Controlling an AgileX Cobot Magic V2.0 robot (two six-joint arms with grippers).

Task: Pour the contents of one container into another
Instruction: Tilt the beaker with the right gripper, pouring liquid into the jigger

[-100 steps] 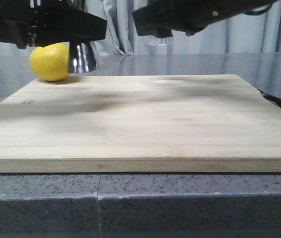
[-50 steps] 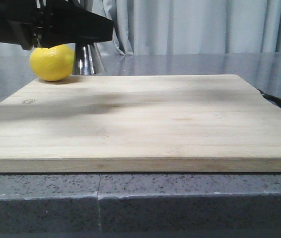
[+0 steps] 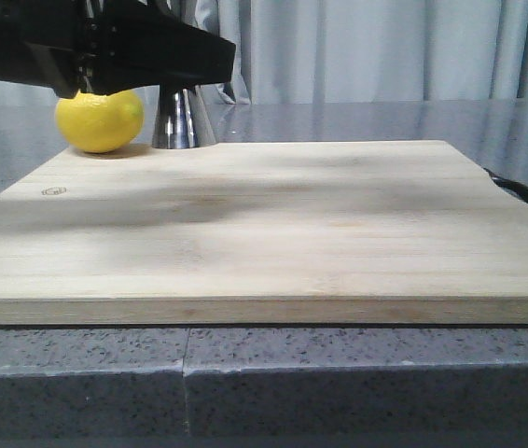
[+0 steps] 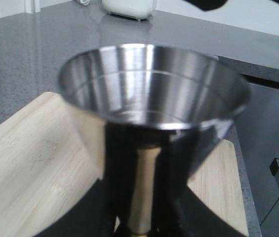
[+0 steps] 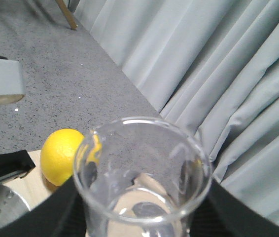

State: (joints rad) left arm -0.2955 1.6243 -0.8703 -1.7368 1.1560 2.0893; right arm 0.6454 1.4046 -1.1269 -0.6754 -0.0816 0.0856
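Note:
The steel jigger (image 4: 152, 84) fills the left wrist view, its open cup facing the camera. My left gripper (image 4: 144, 165) is shut on its gold-banded waist (image 4: 143, 187), one black finger on each side. In the front view the jigger's lower cone (image 3: 182, 117) stands at the wooden board's (image 3: 264, 224) back edge under the left gripper (image 3: 166, 56). The clear glass beaker (image 5: 142, 173) sits tilted in my right gripper (image 5: 142, 212), which is shut on it and out of the front view. The jigger's rim (image 5: 1, 210) lies below and beside the beaker. I cannot tell whether the beaker holds liquid.
A yellow lemon (image 3: 99, 119) rests at the board's back left corner, just left of the jigger; it also shows as the lemon (image 5: 63, 155) beyond the beaker. Grey curtains (image 3: 385, 47) hang behind the grey countertop (image 3: 339, 117). A dark cable (image 3: 525, 194) lies off the board's right edge.
My left gripper has carried the jigger to the right and slightly down, away from the lemon. The right arm with the beaker has left the front view.

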